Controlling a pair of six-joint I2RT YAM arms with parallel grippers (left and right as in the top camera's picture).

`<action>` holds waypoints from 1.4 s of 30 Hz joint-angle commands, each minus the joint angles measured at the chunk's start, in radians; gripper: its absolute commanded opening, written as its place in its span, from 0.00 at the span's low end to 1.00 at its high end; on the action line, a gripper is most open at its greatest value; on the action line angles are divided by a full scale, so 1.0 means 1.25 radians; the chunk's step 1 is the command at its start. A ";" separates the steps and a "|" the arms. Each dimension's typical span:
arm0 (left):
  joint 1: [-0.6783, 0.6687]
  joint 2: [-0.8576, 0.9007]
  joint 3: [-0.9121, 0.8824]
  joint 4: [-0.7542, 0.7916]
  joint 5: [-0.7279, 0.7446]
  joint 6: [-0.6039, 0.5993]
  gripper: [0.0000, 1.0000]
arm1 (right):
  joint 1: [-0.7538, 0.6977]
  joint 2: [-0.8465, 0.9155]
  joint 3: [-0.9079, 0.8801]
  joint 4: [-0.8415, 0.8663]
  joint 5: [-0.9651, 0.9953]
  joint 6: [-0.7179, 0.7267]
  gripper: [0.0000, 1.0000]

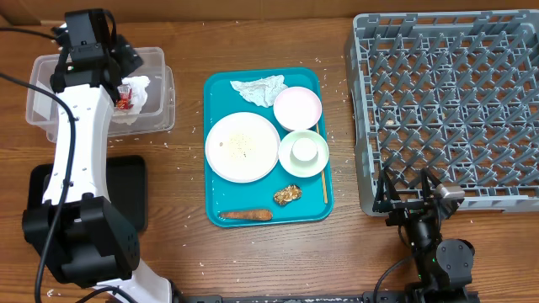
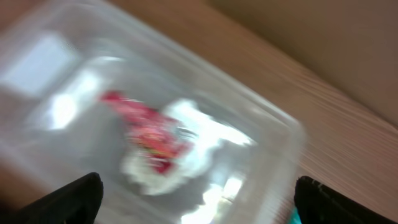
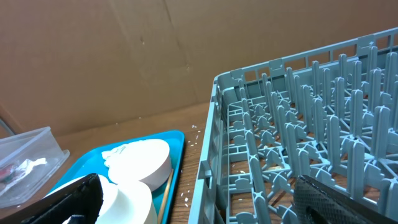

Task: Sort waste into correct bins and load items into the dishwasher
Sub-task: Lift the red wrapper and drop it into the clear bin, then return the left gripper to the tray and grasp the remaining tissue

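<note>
**Overhead.** Left gripper (image 1: 118, 61) hung over clear tub (image 1: 38, 76), jaws wide, holding nothing. Red wrapper (image 1: 126, 101) lay in tub just beneath it. Napkin (image 1: 259, 87) on teal tray (image 1: 219, 84) lay to gripper's right, and left arm was nearer it. Right gripper (image 1: 410, 192) sat before rack (image 1: 446, 101), fully spread, empty.

**Left wrist.** Heavy blur. Fingers (image 2: 74, 199) stood at frame corners. Wrapper (image 2: 146, 130) lay below and between them, untouched, on white paper (image 2: 186, 158). Other tub contents unclear.

**Right wrist.** Rack (image 3: 298, 124) lay ahead-right, bowl (image 3: 146, 158) ahead-left. Fingertips cut off.

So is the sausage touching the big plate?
Apart. The overhead view shows bare teal tray between the plate and the sausage.
</note>
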 commanded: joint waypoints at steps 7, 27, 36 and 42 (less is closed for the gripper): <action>-0.141 0.011 0.000 0.067 0.409 0.308 1.00 | -0.001 -0.006 -0.008 0.005 0.007 -0.005 1.00; -0.328 0.299 0.000 0.190 0.320 0.235 0.92 | -0.001 -0.006 -0.008 0.005 0.007 -0.005 1.00; -0.353 0.337 0.000 0.197 0.211 0.220 0.93 | -0.001 -0.006 -0.008 0.005 0.007 -0.005 1.00; -0.353 0.361 0.000 0.198 0.211 0.219 0.86 | -0.001 -0.006 -0.008 0.005 0.007 -0.005 1.00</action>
